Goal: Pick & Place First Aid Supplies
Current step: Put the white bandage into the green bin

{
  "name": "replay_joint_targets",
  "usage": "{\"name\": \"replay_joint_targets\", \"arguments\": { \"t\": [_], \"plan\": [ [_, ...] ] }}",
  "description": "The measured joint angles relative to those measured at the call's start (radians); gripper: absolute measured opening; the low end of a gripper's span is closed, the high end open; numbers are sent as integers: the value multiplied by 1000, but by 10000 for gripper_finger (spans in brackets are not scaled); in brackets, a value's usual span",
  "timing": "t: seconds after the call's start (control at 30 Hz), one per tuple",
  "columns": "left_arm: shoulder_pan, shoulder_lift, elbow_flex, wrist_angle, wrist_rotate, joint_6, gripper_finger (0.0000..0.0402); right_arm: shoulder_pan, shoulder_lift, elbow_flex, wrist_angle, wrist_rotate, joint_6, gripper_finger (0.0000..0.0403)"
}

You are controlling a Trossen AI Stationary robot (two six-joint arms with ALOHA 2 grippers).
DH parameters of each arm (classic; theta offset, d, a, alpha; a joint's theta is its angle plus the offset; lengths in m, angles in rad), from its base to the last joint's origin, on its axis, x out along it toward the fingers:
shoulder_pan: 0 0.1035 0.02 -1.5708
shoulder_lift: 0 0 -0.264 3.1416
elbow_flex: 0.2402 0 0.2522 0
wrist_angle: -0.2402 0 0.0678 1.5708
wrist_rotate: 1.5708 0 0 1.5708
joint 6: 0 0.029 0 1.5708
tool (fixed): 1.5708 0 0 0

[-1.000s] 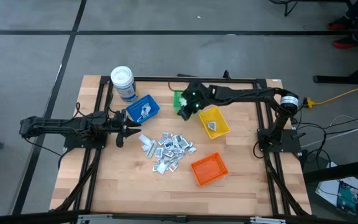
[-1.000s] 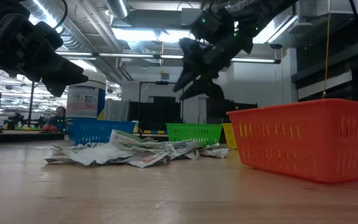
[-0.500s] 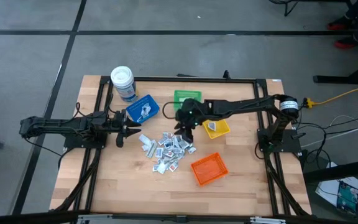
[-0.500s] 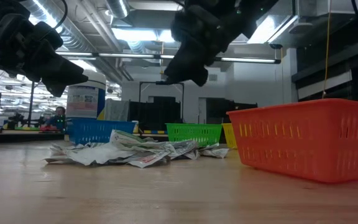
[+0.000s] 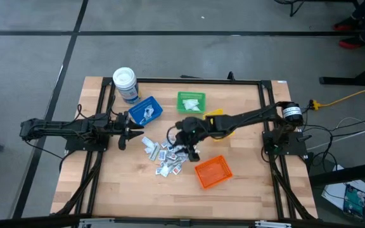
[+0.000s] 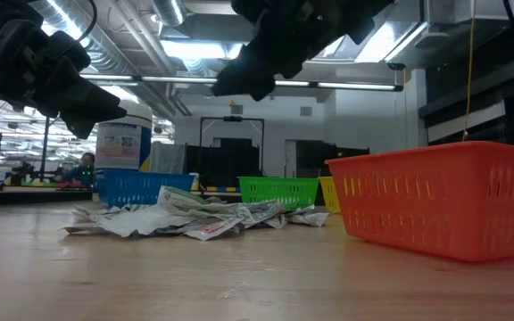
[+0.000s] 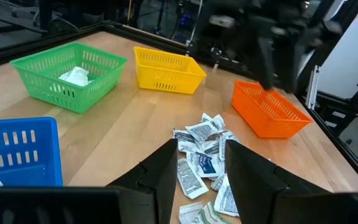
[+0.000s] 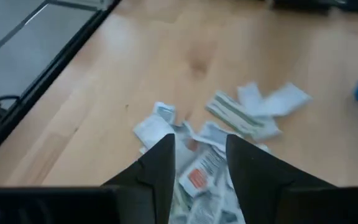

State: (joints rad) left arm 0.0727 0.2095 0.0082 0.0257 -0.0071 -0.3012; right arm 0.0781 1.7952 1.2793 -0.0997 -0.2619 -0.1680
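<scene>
My right pincer (image 5: pixel 192 151) hangs over the right edge of the packet pile (image 5: pixel 170 152) at the centre of the high view, its jaws apart and empty, with packets straight ahead between them in my right wrist view. The pile sprawls on the worktop (image 5: pixel 125 190), stretched roughly upper left to lower right. My left pincer (image 5: pixel 134 133) waits at the pile's upper-left end, jaws apart too. I judge the right nearer, needing mostly a straight descent.
</scene>
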Motion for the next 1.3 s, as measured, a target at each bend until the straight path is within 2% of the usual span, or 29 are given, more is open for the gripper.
{"name": "replay_joint_targets", "arguments": {
  "t": [0.17, 0.5, 0.73, 1.3],
  "plan": [
    [0, 0, 0, 0, 0, 0, 127, 46, 57, 0, 77, 1, -1, 143],
    [0, 0, 0, 0, 0, 0, 127, 92, 180, 0, 136, 121, -121, 143],
    [0, 0, 0, 0, 0, 0, 127, 104, 216, 0, 139, 217, -131, 143],
    [0, 0, 0, 0, 0, 0, 127, 137, 246, 1, 157, 217, -131, 143]
  ]
}}
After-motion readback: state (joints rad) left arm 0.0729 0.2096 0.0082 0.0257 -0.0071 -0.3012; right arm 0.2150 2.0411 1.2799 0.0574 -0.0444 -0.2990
